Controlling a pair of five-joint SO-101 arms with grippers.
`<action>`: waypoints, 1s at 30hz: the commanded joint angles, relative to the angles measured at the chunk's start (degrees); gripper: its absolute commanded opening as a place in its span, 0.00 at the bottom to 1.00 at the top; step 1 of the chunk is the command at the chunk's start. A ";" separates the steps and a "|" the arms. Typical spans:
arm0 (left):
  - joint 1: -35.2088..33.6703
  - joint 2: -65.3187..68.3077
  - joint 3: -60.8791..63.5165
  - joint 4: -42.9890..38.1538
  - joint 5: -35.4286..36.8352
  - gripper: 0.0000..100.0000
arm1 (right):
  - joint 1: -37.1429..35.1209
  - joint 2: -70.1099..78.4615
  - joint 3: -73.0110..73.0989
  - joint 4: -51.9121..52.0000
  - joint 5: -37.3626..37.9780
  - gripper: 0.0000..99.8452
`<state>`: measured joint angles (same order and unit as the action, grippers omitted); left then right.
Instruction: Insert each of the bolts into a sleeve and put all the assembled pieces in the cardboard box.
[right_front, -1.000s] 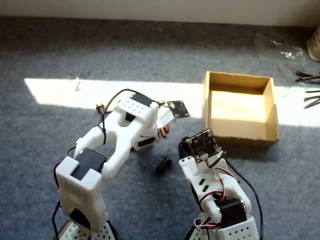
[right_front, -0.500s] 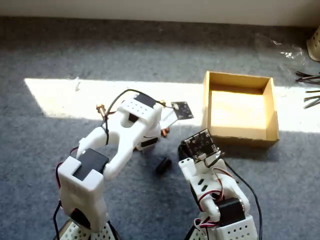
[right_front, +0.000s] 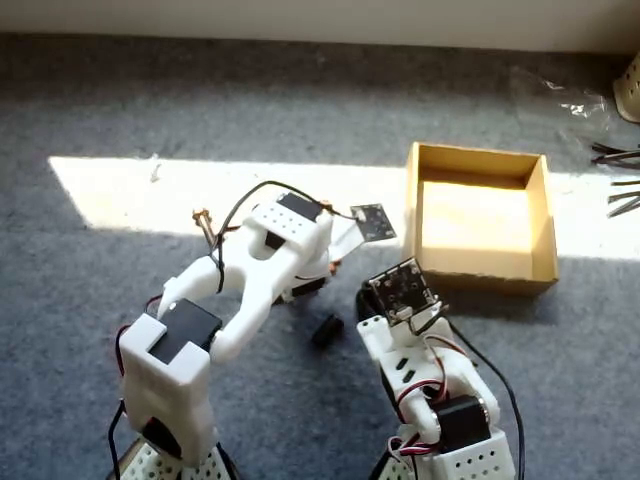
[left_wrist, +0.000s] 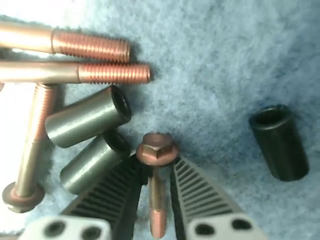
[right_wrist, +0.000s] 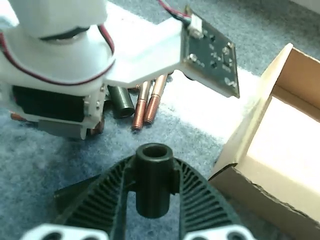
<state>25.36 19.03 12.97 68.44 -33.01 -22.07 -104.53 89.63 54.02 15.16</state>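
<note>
Now, just beside your left gripper (left_wrist: 156, 167) lie two grey sleeves (left_wrist: 87, 116) and three loose bolts (left_wrist: 100, 73), with a dark sleeve (left_wrist: 278, 141) set apart on the carpet (left_wrist: 225, 50). That gripper's fingers (left_wrist: 115, 195) are clamped on a copper bolt (left_wrist: 157, 150), head outward. Your right gripper (right_wrist: 151, 167) clasps an upright sleeve (right_wrist: 151, 185), near the cardboard box (right_wrist: 250, 187).

The high view looks steeply down on the grey carpet (right_front: 80, 280), cardboard box (right_front: 480, 215) at its right; the left wrist view sits very close behind the left gripper (left_wrist: 157, 167) and its bolt (left_wrist: 157, 149); the right wrist view faces past the right gripper (right_wrist: 151, 165) and its sleeve (right_wrist: 151, 187) toward the box; both wrist views share the loose bolts (left_wrist: 90, 72).
</note>
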 joint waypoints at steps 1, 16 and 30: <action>1.27 -0.31 -2.24 -1.85 0.44 0.02 | 0.22 -0.66 -0.66 -1.80 0.62 0.00; -0.48 -6.81 -5.23 -1.85 5.89 0.00 | -2.59 -0.66 -0.48 -1.80 0.62 0.00; -7.78 -27.65 -4.88 1.85 12.66 0.00 | -2.86 -0.66 1.71 -5.32 0.53 0.00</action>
<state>19.74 -1.80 11.03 69.76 -25.10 -24.26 -104.62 90.24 52.70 15.16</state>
